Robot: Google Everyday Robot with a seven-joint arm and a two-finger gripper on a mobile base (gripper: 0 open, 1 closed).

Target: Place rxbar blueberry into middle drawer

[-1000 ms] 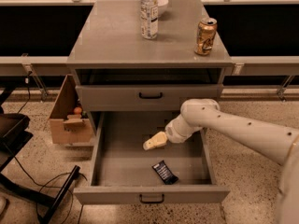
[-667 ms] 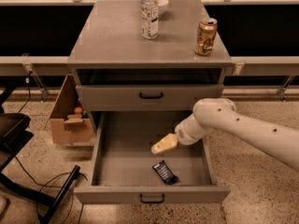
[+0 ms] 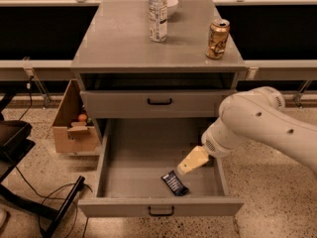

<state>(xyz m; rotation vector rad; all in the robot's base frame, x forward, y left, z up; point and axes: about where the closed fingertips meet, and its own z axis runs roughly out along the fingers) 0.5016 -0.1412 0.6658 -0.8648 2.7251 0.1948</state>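
Observation:
The rxbar blueberry [image 3: 175, 183], a small dark navy bar, lies flat on the floor of the open middle drawer [image 3: 111, 155], near its front right. The drawer is pulled far out, its black handle at the front. My gripper [image 3: 190, 161], with pale yellow fingers, hangs over the drawer's right side, above and to the right of the bar, and is not touching it. The white arm reaches in from the right.
The closed upper drawer [image 3: 159, 103] sits above. On the cabinet top stand a gold can [image 3: 217, 38], a clear water bottle [image 3: 158, 15] and a white bowl behind it. A cardboard box [image 3: 74, 125] is at the cabinet's left; black chair legs and cables lie at lower left.
My arm and gripper have drawn back to the right and up, away from the drawer's middle. The bar has stayed where it lies in the drawer.

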